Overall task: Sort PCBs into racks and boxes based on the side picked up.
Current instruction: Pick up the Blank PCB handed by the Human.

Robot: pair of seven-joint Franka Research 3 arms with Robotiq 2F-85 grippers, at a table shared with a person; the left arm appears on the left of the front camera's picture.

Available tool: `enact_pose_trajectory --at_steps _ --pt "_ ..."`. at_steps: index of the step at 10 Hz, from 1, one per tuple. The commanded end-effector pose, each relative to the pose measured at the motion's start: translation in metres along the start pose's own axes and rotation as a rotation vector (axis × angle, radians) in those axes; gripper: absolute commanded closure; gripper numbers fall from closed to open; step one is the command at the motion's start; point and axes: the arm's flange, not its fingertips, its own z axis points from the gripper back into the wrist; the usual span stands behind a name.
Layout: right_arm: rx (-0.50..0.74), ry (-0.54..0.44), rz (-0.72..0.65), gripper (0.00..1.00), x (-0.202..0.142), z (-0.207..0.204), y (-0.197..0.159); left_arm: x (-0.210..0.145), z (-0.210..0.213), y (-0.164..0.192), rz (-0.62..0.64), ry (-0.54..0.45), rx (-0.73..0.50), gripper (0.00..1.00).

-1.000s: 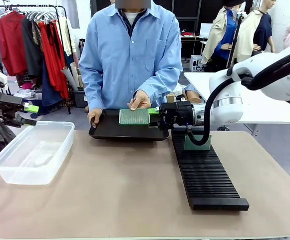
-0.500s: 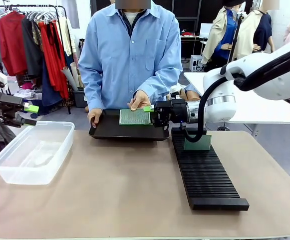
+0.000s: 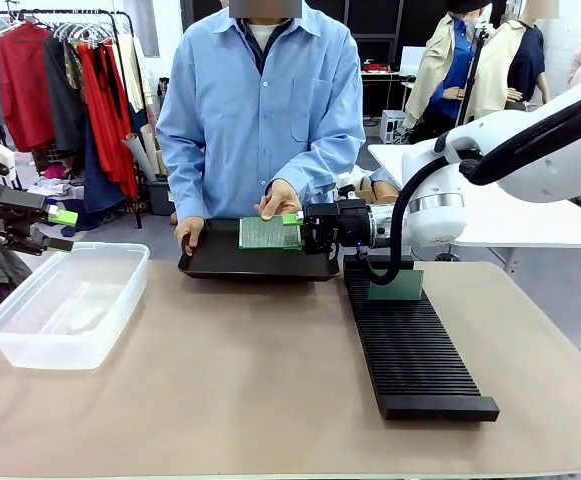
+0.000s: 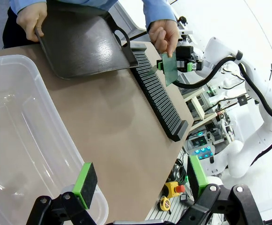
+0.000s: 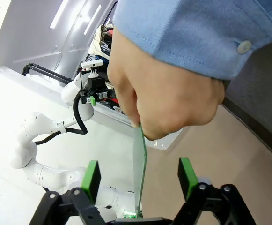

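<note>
- A person's hand [image 3: 279, 202] is holding the PCB [image 3: 269, 233] upright by the black tray [image 3: 230, 262].
- The right gripper's [image 5: 138, 180] jaws are straddling its edge, unclenched; the left gripper's [image 4: 140, 180] are hanging released.
- It is looking thin, stiff and light, so pinching both faces near the edge seems best.

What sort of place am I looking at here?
Probably a robotics lab: a white robot arm at a PCB in a person's hand, a slotted black rack, and a clothes rail behind.
</note>
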Motion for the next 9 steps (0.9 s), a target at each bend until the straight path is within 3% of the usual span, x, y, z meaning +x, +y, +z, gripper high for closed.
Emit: enact_pose_trajectory --at_steps 1,9 --pt "-0.009 -0.066 0.033 0.22 0.0063 -0.0116 -0.0018 0.0006 0.0010 -0.0020 0.000 0.001 -0.002 0.00" --pt "-0.026 -0.109 0.035 0.79 0.0082 -0.0090 -0.0030 0.0006 0.0010 -0.0020 0.000 0.001 -0.002 0.00"
